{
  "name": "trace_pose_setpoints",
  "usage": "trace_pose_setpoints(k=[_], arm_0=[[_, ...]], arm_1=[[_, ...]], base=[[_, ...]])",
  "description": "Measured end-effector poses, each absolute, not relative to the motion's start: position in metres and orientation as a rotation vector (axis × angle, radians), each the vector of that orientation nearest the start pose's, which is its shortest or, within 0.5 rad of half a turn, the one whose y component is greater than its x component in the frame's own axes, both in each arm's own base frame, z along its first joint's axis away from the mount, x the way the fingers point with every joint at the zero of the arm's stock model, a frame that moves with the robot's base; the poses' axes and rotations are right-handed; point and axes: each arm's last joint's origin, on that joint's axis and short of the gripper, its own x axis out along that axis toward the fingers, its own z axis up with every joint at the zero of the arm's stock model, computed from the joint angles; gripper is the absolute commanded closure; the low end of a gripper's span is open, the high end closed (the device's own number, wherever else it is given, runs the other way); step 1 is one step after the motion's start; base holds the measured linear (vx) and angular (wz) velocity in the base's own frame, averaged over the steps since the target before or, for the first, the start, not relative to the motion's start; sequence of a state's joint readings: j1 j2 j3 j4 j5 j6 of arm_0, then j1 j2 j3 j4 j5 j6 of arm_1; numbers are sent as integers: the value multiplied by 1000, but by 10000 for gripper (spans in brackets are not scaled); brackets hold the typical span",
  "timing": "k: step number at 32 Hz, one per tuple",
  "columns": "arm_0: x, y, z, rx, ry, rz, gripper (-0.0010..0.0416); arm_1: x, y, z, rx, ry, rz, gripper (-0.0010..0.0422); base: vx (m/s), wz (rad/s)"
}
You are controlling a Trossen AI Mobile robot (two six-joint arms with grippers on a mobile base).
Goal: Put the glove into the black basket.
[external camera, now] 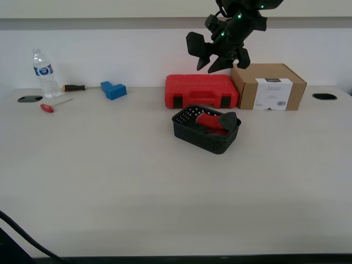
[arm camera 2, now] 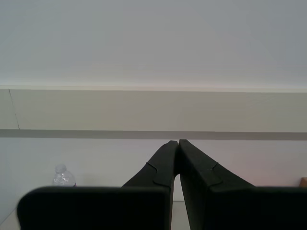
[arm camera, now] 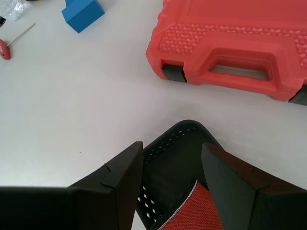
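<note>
The black basket (external camera: pixel 201 137) stands on the table in front of the red case. The red glove (external camera: pixel 212 121) lies inside it, its dark grey coated part toward the exterior view's right. My first gripper (external camera: pixel 212 58) hangs open and empty in the air above and behind the basket. In the first wrist view the first gripper (arm camera: pixel 171 146) looks down on the basket (arm camera: pixel 184 124), with the glove's red knit (arm camera: pixel 194 213) between the fingers. My second gripper (arm camera 2: pixel 178 141) is shut and empty, pointing at the wall; it does not show in the exterior view.
A red hard case (external camera: pixel 201 91) and a cardboard box (external camera: pixel 269 88) stand behind the basket. A blue block (external camera: pixel 113 89), a water bottle (external camera: pixel 44 74), a red-handled tool (external camera: pixel 49 107) and an orange-handled tool (external camera: pixel 74 87) lie at the back on the exterior view's left.
</note>
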State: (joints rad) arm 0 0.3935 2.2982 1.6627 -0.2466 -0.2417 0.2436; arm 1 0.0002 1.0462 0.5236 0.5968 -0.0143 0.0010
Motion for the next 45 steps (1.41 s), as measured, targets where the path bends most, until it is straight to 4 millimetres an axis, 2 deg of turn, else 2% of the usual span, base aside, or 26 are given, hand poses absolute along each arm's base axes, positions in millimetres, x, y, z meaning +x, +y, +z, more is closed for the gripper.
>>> trace_pose_setpoints(k=[45], arm_0=[[449,194,130,152,957,481,236]], arm_1=[[226,0,269,0,-74,15,412]], base=[[0,0]])
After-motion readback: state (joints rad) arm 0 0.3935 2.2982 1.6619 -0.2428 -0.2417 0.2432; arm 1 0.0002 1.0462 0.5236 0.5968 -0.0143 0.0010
